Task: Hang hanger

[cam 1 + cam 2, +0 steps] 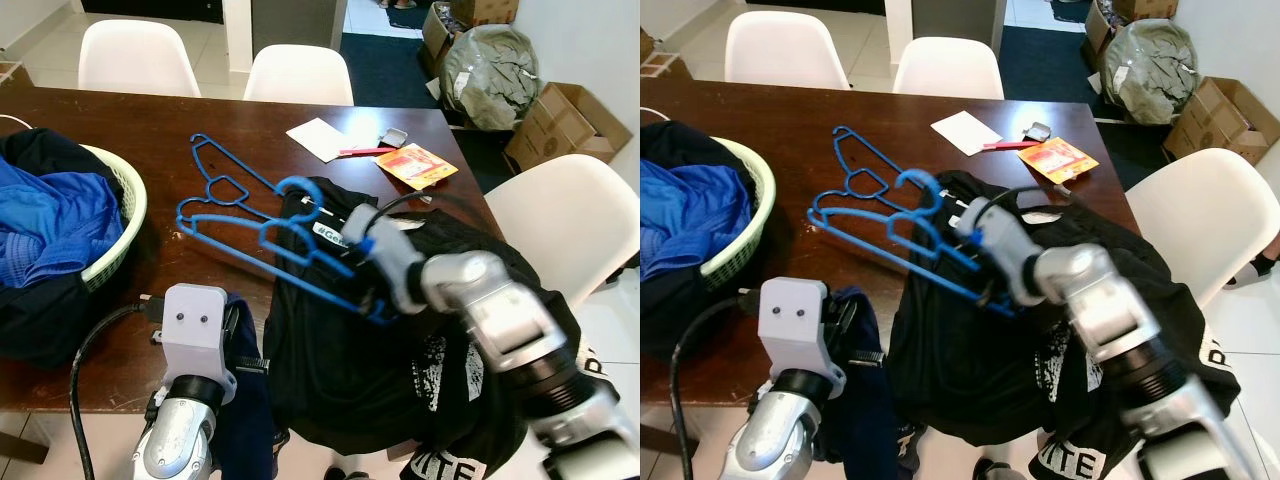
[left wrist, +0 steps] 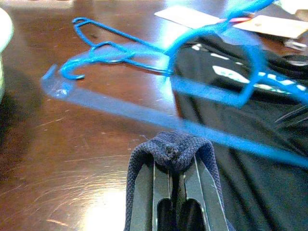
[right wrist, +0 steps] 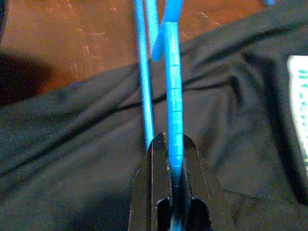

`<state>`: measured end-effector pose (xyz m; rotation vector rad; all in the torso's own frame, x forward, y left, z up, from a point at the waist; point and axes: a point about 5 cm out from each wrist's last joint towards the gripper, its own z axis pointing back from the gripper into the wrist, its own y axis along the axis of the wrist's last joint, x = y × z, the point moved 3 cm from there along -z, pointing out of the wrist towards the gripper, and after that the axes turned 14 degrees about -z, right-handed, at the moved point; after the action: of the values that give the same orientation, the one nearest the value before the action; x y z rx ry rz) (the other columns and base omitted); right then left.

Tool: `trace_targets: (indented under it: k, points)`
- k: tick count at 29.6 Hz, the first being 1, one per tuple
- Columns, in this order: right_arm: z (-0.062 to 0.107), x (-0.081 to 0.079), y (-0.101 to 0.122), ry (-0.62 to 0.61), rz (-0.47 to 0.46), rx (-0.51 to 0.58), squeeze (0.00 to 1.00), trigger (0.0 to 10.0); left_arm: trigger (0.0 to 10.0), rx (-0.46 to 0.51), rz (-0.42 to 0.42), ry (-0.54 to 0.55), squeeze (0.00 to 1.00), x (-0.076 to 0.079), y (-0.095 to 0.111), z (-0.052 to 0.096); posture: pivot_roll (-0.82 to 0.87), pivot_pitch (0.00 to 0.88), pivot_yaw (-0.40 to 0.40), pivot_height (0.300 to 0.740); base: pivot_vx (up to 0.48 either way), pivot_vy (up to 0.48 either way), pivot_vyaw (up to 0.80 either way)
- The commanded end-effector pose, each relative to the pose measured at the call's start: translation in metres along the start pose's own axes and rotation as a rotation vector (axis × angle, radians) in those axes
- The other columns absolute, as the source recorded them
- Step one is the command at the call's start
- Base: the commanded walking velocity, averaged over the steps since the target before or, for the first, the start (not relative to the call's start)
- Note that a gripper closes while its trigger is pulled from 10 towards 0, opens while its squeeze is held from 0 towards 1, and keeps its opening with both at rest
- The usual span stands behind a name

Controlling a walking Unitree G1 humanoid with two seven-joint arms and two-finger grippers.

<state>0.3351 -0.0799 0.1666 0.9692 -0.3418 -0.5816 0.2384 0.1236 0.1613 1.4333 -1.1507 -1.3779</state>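
My right gripper (image 3: 172,142) is shut on the thin bar of a blue plastic hanger (image 3: 173,96) and holds it tilted just above a crumpled black T-shirt (image 1: 340,370) on the dark wooden table (image 1: 150,130). The hanger's hook (image 1: 293,185) points toward the table's far side. Another blue hanger (image 1: 222,162) lies flat on the wood behind it. At the table's near edge, my left gripper (image 2: 172,161) is shut on a fold of dark navy cloth (image 2: 171,147), which hangs down past the edge (image 1: 245,400).
A pale laundry basket (image 1: 128,205) full of blue and dark clothes sits at the left. A white paper (image 1: 320,138), a red pen and an orange packet (image 1: 417,165) lie far right. White chairs (image 1: 560,215) surround the table; cardboard boxes (image 1: 565,125) stand at the right.
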Motion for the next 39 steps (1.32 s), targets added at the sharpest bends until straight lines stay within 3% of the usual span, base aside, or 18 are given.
trace_targets:
  k: [1, 2, 5, 6, 12, 14, 17, 20, 24, 26, 27, 28, 31, 33, 35, 37, 38, 39]
  points:
    - [-0.015, -0.009, -0.015, -0.029, -0.017, -0.043, 0.00, 0.0, 10.0, -0.003, 0.008, 0.001, 0.00, 0.002, -0.002, 0.001, 0.07, 0.147, -0.083, 0.740, 0.000, 0.000, 0.00]
    - [-0.021, -0.015, -0.016, -0.033, -0.013, -0.042, 0.00, 4.5, 10.0, -0.003, 0.007, 0.001, 0.00, 0.002, -0.002, 0.001, 0.08, 0.143, -0.083, 0.740, 0.000, 0.000, 0.00]
    - [-0.023, -0.019, -0.016, -0.033, -0.008, -0.043, 0.00, 4.5, 10.0, -0.003, 0.007, 0.001, 0.00, 0.002, -0.002, 0.001, 0.08, 0.143, -0.083, 0.740, 0.000, 0.000, 0.00]
    - [-0.026, -0.021, -0.012, -0.040, -0.002, -0.025, 0.00, 10.0, 10.0, -0.002, 0.006, 0.001, 0.00, 0.002, -0.002, 0.001, 0.08, 0.140, -0.086, 0.740, 0.000, 0.000, 0.00]
    - [-0.027, -0.029, 0.004, -0.049, 0.024, 0.070, 0.00, 10.0, 10.0, -0.001, 0.005, 0.002, 0.00, 0.001, -0.002, 0.000, 0.08, 0.130, -0.086, 0.740, 0.000, 0.000, 0.00]
    - [-0.024, -0.024, 0.021, -0.082, -0.063, 0.187, 0.00, 10.0, 10.0, 0.003, 0.006, 0.002, 0.00, 0.000, -0.001, -0.001, 0.08, 0.129, -0.085, 0.740, 0.000, 0.000, 0.00]
    - [-0.021, -0.019, 0.034, -0.101, -0.118, 0.265, 0.00, 10.0, 10.0, 0.005, 0.005, 0.002, 0.00, 0.000, -0.001, -0.002, 0.08, 0.129, -0.085, 0.740, 0.000, 0.000, 0.00]
    - [-0.006, -0.001, 0.063, -0.098, -0.254, 0.421, 0.00, 10.0, 10.0, 0.014, 0.006, -0.014, 0.00, 0.000, 0.001, -0.003, 0.09, 0.129, -0.083, 0.740, 0.000, 0.000, 0.00]
    - [-0.003, 0.001, 0.065, -0.087, -0.271, 0.430, 0.00, 10.0, 10.0, 0.017, 0.006, -0.022, 0.00, 0.001, 0.002, -0.004, 0.09, 0.128, -0.083, 0.740, 0.000, 0.000, 0.00]
    - [0.003, 0.006, 0.067, -0.075, -0.273, 0.445, 0.00, 10.0, 10.0, 0.036, 0.016, -0.098, 0.00, 0.006, 0.005, -0.005, 0.09, 0.127, -0.083, 0.740, 0.000, 0.000, 0.00]
    - [0.011, 0.015, 0.070, -0.078, -0.295, 0.474, 0.00, 10.0, 10.0, 0.068, 0.019, -0.235, 0.00, 0.013, 0.012, -0.006, 0.09, 0.127, -0.083, 0.740, 0.000, 0.000, 0.00]
    - [0.011, 0.015, 0.070, -0.078, -0.295, 0.474, 0.00, 10.0, 10.0, 0.068, 0.019, -0.235, 0.00, 0.013, 0.012, -0.006, 0.09, 0.127, -0.083, 0.740, 0.000, 0.000, 0.00]
    - [0.024, 0.031, 0.073, -0.109, -0.326, 0.530, 0.00, 10.0, 10.0, 0.128, -0.025, -0.542, 0.00, 0.021, 0.028, 0.003, 0.10, 0.124, -0.074, 0.740, 0.000, 0.000, 0.00]
    - [0.024, 0.031, 0.073, -0.109, -0.326, 0.530, 0.00, 10.0, 10.0, 0.128, -0.025, -0.542, 0.00, 0.021, 0.028, 0.003, 0.10, 0.124, -0.074, 0.740, 0.000, 0.000, 0.00]
    - [0.019, 0.030, 0.063, -0.136, -0.249, 0.454, 0.00, 10.0, 10.0, 0.124, -0.061, -0.622, 0.00, 0.022, 0.028, 0.009, 0.10, 0.124, -0.069, 0.740, 0.000, 0.000, 0.00]
    - [0.019, 0.030, 0.063, -0.136, -0.249, 0.454, 0.00, 10.0, 10.0, 0.124, -0.061, -0.622, 0.00, 0.022, 0.028, 0.009, 0.10, 0.124, -0.069, 0.740, 0.000, 0.000, 0.00]
    - [0.017, 0.029, 0.056, -0.146, -0.180, 0.400, 0.00, 10.0, 10.0, 0.114, -0.075, -0.646, 0.00, 0.025, 0.026, 0.012, 0.10, 0.128, -0.064, 0.740, 0.000, 0.000, 0.00]
    - [0.017, 0.029, 0.056, -0.146, -0.180, 0.400, 0.00, 10.0, 10.0, 0.114, -0.075, -0.646, 0.00, 0.025, 0.026, 0.012, 0.10, 0.128, -0.064, 0.740, 0.000, 0.000, 0.00]
